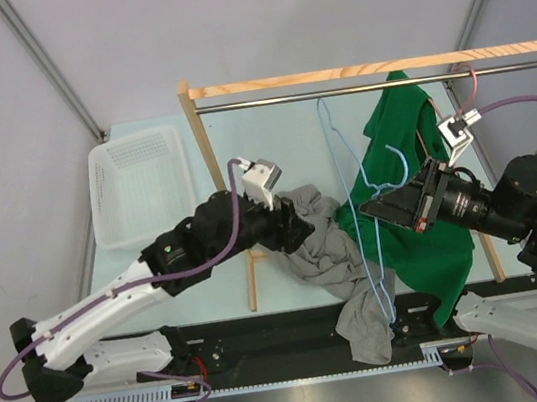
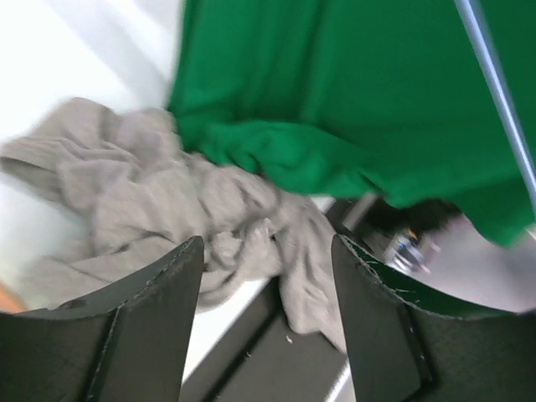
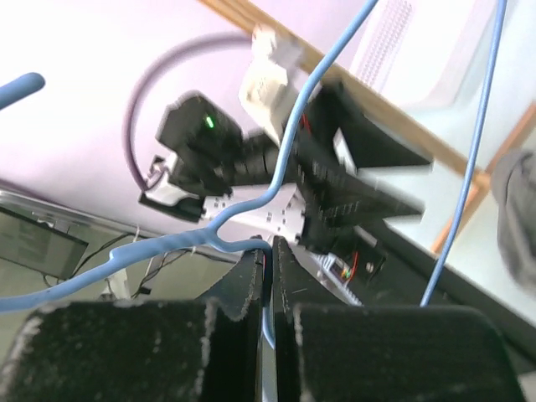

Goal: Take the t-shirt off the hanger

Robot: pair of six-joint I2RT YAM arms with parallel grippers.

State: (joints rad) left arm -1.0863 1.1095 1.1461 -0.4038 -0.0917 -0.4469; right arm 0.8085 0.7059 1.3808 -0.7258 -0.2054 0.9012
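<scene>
A grey t-shirt (image 1: 327, 243) lies crumpled on the table, one end drooping over the front edge. It is off the blue wire hanger (image 1: 353, 173), which is held up in the air on its side. My right gripper (image 1: 373, 209) is shut on the hanger's wire just below the twisted neck (image 3: 209, 234). My left gripper (image 1: 303, 228) is open and empty, hovering at the left side of the grey t-shirt (image 2: 167, 201), with cloth showing between the fingers (image 2: 159, 293). A green shirt (image 1: 409, 190) hangs from the rail behind the hanger.
A wooden rack (image 1: 370, 69) with a metal rail spans the back; its left post (image 1: 215, 168) stands by my left arm. A white basket (image 1: 140, 185) sits at the back left. The green shirt (image 2: 335, 100) fills the top of the left wrist view.
</scene>
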